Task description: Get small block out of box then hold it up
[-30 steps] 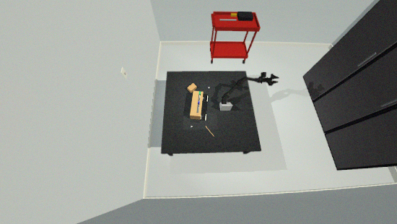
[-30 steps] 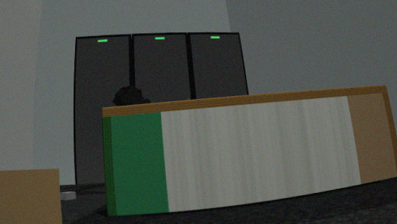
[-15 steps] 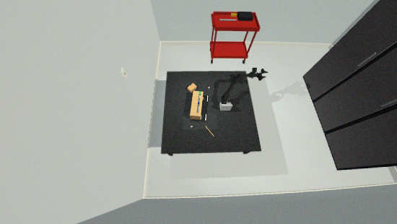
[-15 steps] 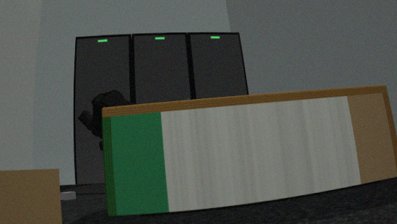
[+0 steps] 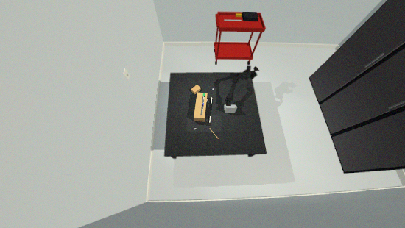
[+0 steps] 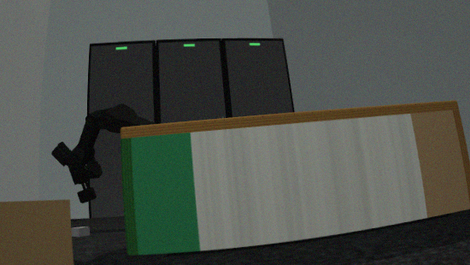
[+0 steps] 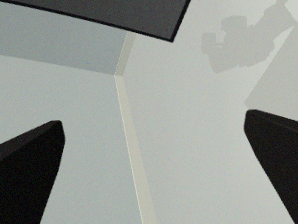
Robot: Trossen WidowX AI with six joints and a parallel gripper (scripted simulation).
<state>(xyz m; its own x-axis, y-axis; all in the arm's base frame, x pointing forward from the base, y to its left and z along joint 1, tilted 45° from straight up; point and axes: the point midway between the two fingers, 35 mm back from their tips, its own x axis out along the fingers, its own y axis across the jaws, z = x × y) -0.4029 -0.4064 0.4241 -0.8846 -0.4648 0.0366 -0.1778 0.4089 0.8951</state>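
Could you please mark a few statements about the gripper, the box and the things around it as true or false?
1. The gripper is open and holds nothing. True.
2. The jaws are over the box. False: they are off beyond the table's far edge, near the red cart.
3. A thin stick lies on the table near the box. True.
4. The box has tipped over. False: it stands on the table.
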